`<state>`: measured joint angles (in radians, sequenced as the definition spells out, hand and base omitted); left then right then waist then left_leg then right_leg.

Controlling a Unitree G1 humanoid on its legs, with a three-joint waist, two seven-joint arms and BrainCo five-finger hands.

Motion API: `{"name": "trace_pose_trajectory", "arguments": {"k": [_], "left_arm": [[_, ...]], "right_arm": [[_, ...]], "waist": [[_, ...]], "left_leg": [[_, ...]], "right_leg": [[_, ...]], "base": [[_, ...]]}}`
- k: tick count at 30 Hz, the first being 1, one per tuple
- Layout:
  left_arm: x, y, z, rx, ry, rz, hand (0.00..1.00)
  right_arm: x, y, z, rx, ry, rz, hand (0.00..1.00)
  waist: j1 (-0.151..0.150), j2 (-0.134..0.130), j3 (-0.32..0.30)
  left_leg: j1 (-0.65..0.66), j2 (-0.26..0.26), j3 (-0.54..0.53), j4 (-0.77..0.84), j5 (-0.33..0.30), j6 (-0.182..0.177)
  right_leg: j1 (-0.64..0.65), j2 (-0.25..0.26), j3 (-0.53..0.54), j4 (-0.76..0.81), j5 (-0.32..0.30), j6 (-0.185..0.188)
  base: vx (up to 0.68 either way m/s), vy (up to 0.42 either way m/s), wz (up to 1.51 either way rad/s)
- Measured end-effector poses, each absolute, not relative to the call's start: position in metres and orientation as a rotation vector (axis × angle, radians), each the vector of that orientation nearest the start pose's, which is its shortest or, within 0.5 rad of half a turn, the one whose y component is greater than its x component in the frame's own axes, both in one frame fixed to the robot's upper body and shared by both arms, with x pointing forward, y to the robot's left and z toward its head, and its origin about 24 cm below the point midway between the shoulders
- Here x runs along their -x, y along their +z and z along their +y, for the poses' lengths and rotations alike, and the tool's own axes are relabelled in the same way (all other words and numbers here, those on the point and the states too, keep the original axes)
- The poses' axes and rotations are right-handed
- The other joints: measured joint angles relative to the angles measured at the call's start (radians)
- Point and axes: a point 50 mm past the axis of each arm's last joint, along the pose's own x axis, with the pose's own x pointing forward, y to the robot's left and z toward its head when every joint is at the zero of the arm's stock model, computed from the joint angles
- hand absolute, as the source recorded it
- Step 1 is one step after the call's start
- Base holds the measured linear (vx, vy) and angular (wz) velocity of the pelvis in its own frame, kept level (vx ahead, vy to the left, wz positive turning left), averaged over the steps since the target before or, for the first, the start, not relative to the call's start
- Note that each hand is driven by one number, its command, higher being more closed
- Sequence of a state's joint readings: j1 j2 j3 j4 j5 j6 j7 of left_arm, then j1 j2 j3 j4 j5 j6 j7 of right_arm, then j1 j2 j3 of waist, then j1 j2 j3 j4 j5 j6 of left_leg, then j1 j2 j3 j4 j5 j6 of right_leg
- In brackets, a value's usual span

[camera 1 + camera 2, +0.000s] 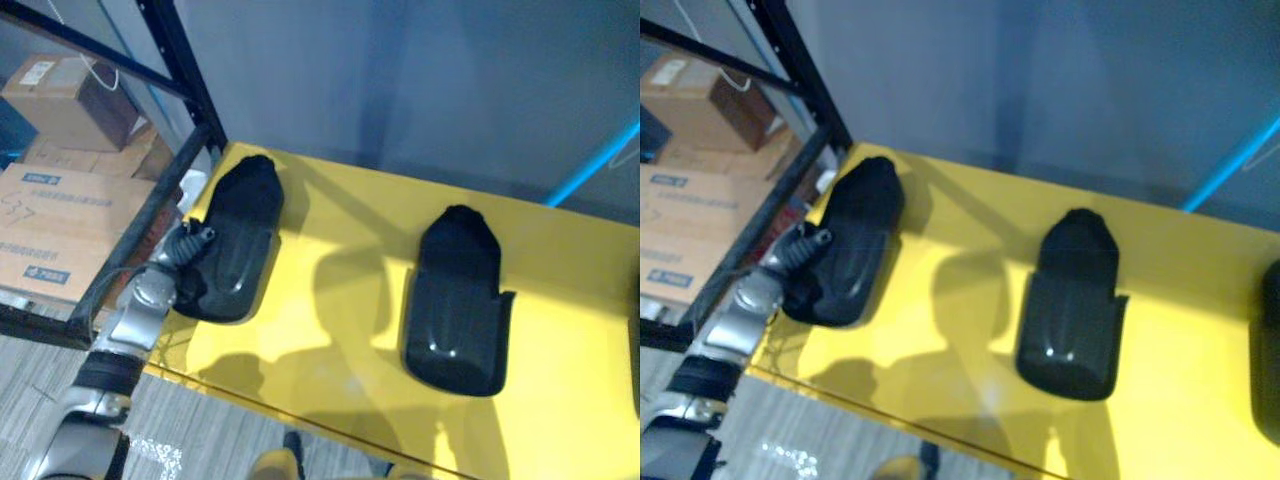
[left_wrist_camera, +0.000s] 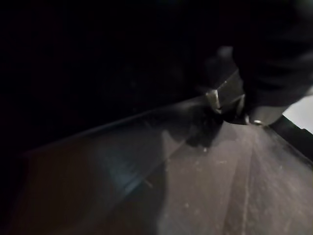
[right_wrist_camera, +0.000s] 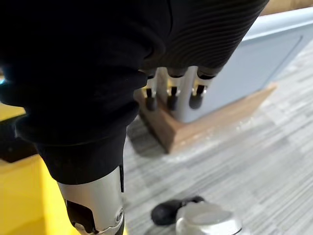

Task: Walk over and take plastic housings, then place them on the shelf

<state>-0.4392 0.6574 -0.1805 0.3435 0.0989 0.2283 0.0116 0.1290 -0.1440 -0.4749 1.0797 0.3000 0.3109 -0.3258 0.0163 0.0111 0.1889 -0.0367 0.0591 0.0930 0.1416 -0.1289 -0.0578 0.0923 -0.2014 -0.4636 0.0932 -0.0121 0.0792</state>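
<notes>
— Can any writing be made out?

— Nothing for certain. The small cardboard box [image 1: 70, 105] beyond the black rack [image 1: 190, 90] carries a white label [image 1: 38, 71], but its lines are too small to make out.

— And the box beneath it?

— The large cardboard box [image 1: 75, 215] has blue printing [image 1: 35, 178] near its top edge and a blue-and-white sticker [image 1: 45, 275] lower down. Both are only smudges of colour.

— Any numbers?

— There is a dark handwritten scrawl [image 1: 17, 207] near that box's left edge. It might be a couple of digits, but I cannot tell which.
</notes>
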Motion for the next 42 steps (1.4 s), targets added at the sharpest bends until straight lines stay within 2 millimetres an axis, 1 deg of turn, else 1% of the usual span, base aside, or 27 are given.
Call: {"name": "trace_pose_trajectory", "arguments": {"k": [1,3,7,12,18,21,27,30,36,39,42], "left_arm": [[-0.329,0.103,0.262,-0.795,0.079,0.153,1.00],[-0.329,0.102,0.261,-0.799,0.085,0.149,1.00],[-0.329,0.099,0.261,-0.814,0.088,0.154,1.00],[-0.330,0.097,0.259,-0.809,0.096,0.155,1.00],[-0.330,0.095,0.257,-0.804,0.095,0.156,1.00],[-0.330,0.093,0.254,-0.813,0.093,0.153,1.00],[-0.330,0.092,0.253,-0.809,0.092,0.153,1.00],[-0.331,0.092,0.251,-0.826,0.091,0.150,1.00],[-0.331,0.088,0.243,-0.821,0.077,0.148,1.00],[-0.332,0.088,0.243,-0.823,0.076,0.144,1.00],[-0.331,0.089,0.243,-0.823,0.084,0.143,1.00]], "right_arm": [[-0.022,-0.162,-0.253,-0.278,-0.936,1.443,0.00],[-0.022,-0.162,-0.253,-0.278,-0.935,1.444,0.00],[-0.027,-0.163,-0.250,-0.287,-0.925,1.444,0.00],[-0.030,-0.163,-0.249,-0.289,-0.920,1.439,0.00],[-0.031,-0.164,-0.247,-0.295,-0.912,1.456,0.00],[-0.031,-0.164,-0.247,-0.297,-0.910,1.459,0.00],[-0.035,-0.164,-0.247,-0.298,-0.906,1.450,0.00],[-0.039,-0.163,-0.246,-0.299,-0.901,1.444,0.00],[-0.039,-0.163,-0.246,-0.297,-0.899,1.446,0.00],[-0.040,-0.163,-0.247,-0.294,-0.896,1.446,0.00],[-0.039,-0.163,-0.247,-0.298,-0.889,1.455,0.00]], "waist": [[0.000,-0.002,-0.002],[-0.001,-0.003,-0.003],[-0.004,-0.006,-0.008],[-0.007,-0.007,-0.009],[-0.008,-0.008,-0.014],[-0.009,-0.008,-0.014],[-0.020,-0.009,-0.013],[-0.024,-0.010,-0.013],[-0.029,-0.015,-0.010],[-0.031,-0.021,-0.006],[-0.032,-0.025,-0.004]], "left_leg": [[0.000,0.000,0.000,0.000,0.000,0.000],[0.000,0.000,0.001,-0.001,0.000,0.000],[0.000,-0.002,0.002,-0.011,0.000,0.000],[0.000,-0.004,0.002,-0.019,0.000,0.000],[-0.001,-0.008,0.004,-0.032,0.004,-0.006],[-0.002,-0.011,0.006,-0.046,0.017,-0.005],[-0.001,-0.021,0.003,-0.081,0.038,-0.002],[-0.002,-0.028,0.004,-0.106,0.056,0.000],[0.000,-0.049,0.003,-0.143,0.088,0.010],[0.000,-0.057,0.004,-0.173,0.112,0.010],[0.003,-0.061,0.011,-0.185,0.123,0.011]], "right_leg": [[0.000,0.000,0.000,-0.001,0.001,0.002],[0.003,0.001,0.000,-0.012,0.013,0.018],[0.005,0.002,0.001,-0.031,0.022,0.033],[0.008,0.005,0.000,-0.048,0.031,0.040],[0.005,0.005,0.001,-0.067,0.033,0.043],[-0.004,0.005,0.001,-0.068,0.033,0.043],[-0.009,0.007,0.001,-0.089,0.034,0.044],[-0.022,0.003,0.001,-0.092,0.035,0.046],[-0.032,-0.011,0.001,-0.105,0.034,0.046],[-0.047,-0.016,0.003,-0.107,0.032,0.043],[-0.056,-0.015,0.019,-0.102,0.028,0.037]], "base": [[0.00,0.000,0.00],[0.00,0.000,0.00],[0.00,0.000,0.00],[-0.03,0.005,-0.02],[-0.03,0.000,-0.03],[-0.05,-0.005,-0.02],[-0.06,-0.010,0.00],[-0.07,-0.006,-0.04],[-0.07,0.009,0.00],[-0.09,0.005,-0.03],[-0.04,0.004,-0.06]]}}
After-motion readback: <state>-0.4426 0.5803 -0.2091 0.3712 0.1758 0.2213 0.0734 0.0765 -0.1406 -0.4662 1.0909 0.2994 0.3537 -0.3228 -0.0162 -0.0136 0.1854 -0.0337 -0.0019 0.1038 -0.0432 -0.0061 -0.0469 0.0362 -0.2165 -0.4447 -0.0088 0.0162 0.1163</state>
